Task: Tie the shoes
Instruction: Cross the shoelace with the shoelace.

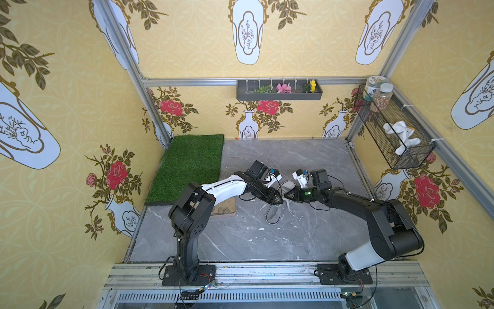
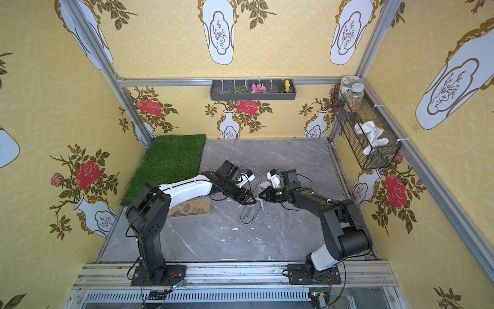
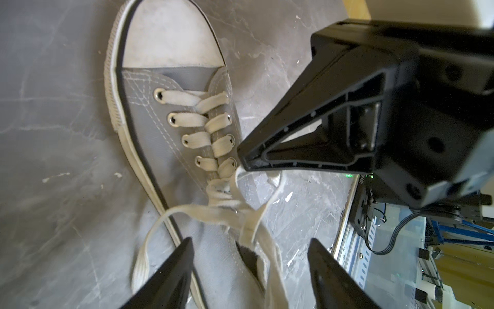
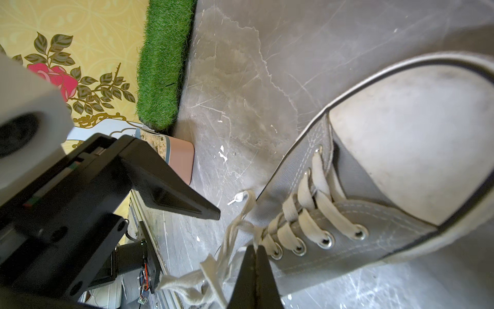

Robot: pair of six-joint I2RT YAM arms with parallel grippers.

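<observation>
No legible text anywhere; jar (image 1: 374,85) label print too small to read.

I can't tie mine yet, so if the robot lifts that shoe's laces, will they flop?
Probably flop: the laces lie in limp curves across the sneaker. They look flat and woven, so likely light and grippy for the shut right pincer. Frayed edges might snag.

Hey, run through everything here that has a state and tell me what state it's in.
sneaker, upright on its sole, laced, not tied.
laces, loose ends crossed, no bow.
left pincer, open above the laces.
right pincer, shut on the laces.
pebble tray, flat on the floor, filled.
jars, upright, lids on.
</observation>
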